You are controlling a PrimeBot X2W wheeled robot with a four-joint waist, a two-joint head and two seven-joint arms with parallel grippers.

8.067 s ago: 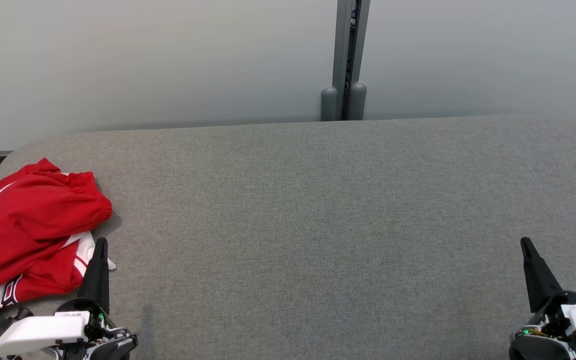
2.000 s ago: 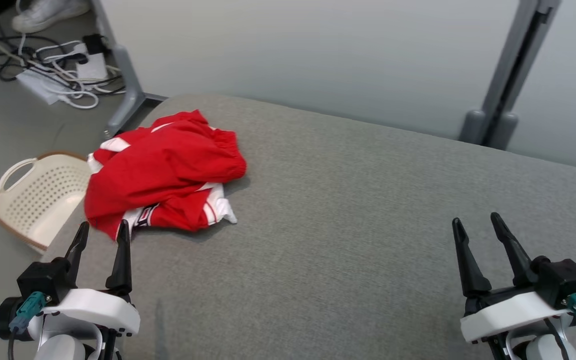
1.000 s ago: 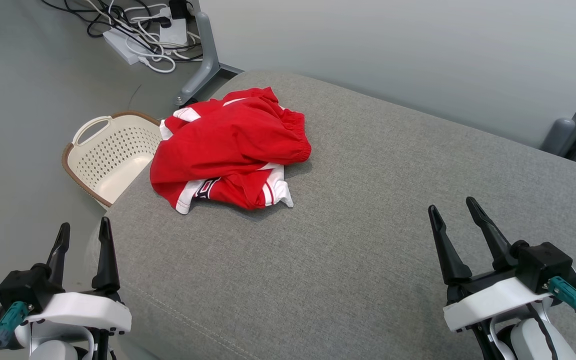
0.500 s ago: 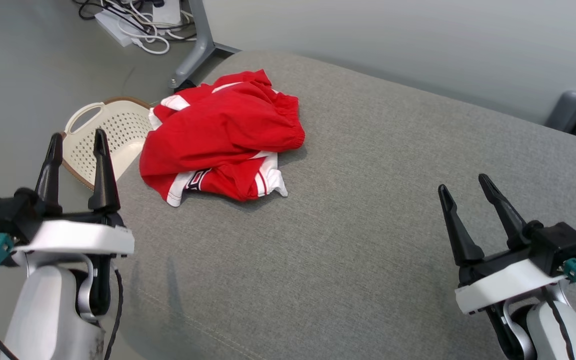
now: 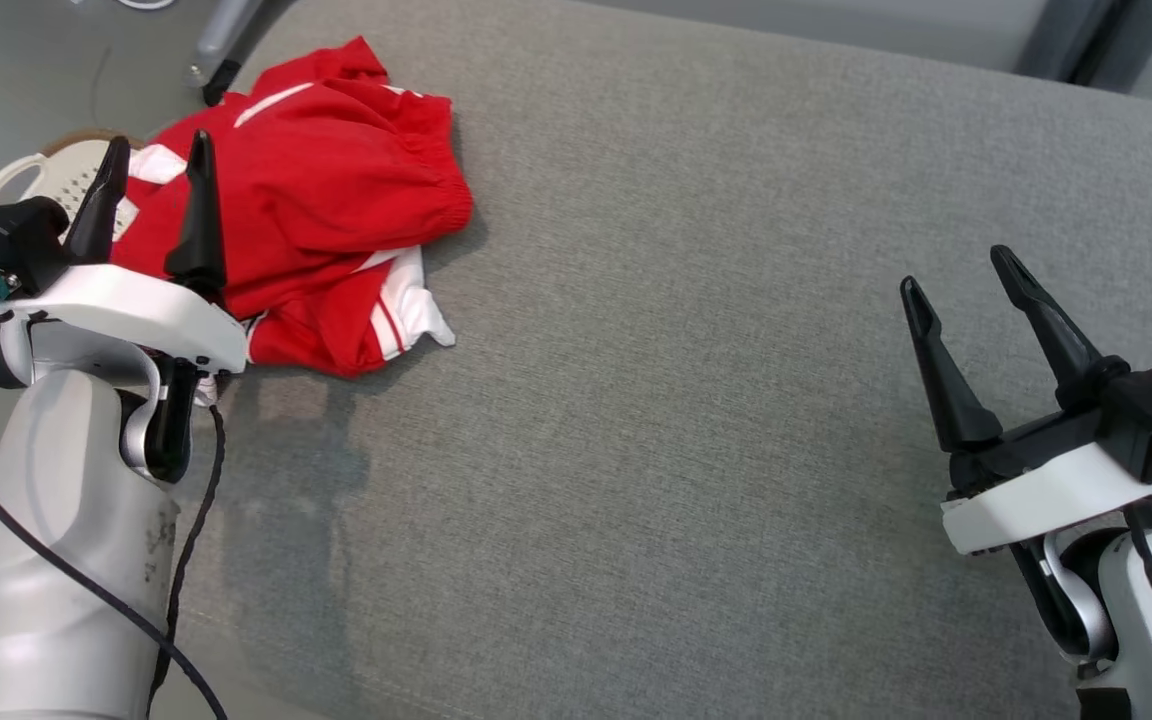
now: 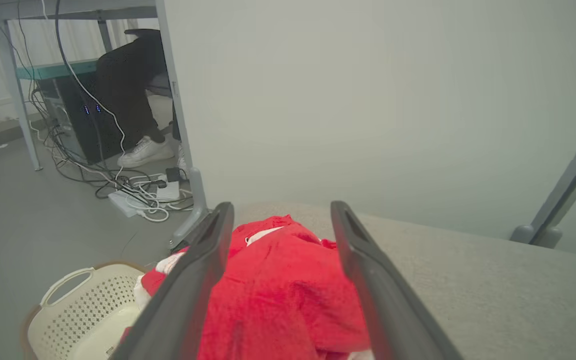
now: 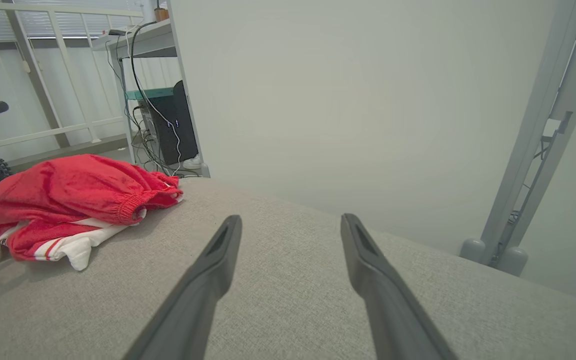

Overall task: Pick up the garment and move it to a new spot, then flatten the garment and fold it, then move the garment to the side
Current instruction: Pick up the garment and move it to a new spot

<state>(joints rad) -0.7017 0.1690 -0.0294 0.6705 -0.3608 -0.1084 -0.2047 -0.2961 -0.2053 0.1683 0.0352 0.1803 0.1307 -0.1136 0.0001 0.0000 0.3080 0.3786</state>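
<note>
The garment (image 5: 326, 215) is a crumpled red piece with white trim, lying at the far left end of the grey padded table (image 5: 696, 400). My left gripper (image 5: 158, 150) hovers open over the garment's left side, nothing between its fingers. Through the left wrist view the garment (image 6: 278, 295) lies between and below the left gripper (image 6: 280, 210). My right gripper (image 5: 956, 268) stands open above bare table at the right, far from the garment. The right wrist view has the garment (image 7: 68, 200) at the left, well beyond the right gripper (image 7: 290, 220).
A cream perforated laundry basket (image 6: 73, 310) stands on the floor just past the table's left end, also the basket (image 5: 46, 175) in the head view. Cables and a power strip (image 6: 143, 195) lie on the floor. A person's foot (image 6: 143, 150) rests under a desk. Grey partition behind.
The head camera has tipped down and shifted. My left arm has risen and reached forward, its open fingers now over the garment's left part. The garment lies as before.
</note>
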